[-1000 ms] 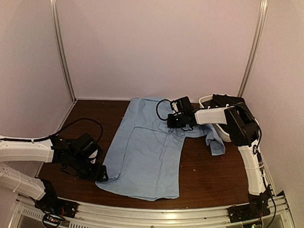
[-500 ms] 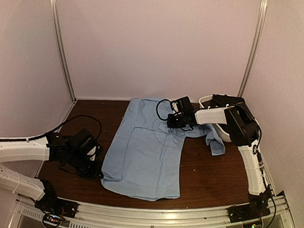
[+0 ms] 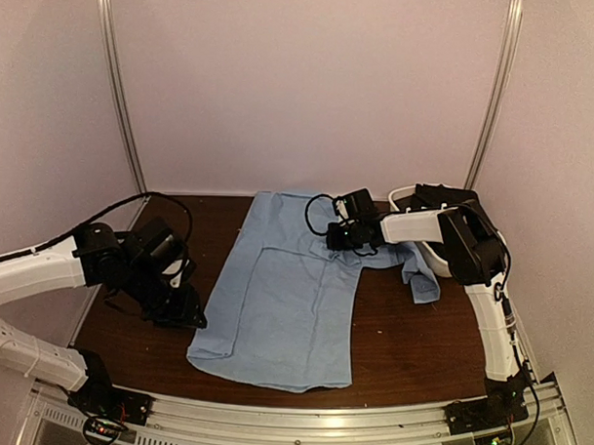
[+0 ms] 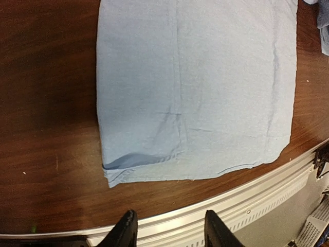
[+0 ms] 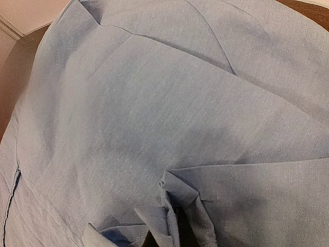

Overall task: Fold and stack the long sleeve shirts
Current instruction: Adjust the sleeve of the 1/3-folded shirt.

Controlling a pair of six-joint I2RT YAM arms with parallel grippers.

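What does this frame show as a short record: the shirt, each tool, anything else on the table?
shirt: one, light blue, spread flat on the table
left tool: open, empty, above the table near the shirt's near left corner
right tool: shut on bunched cloth at the shirt's far right edge
other: white tub at the far right corner
stack: none visible

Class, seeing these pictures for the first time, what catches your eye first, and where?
A light blue shirt lies spread flat across the middle of the dark wooden table. The right end effector is shut on a bunch of its cloth at the far right edge, while the left end effector hovers open and empty beside its near left corner.
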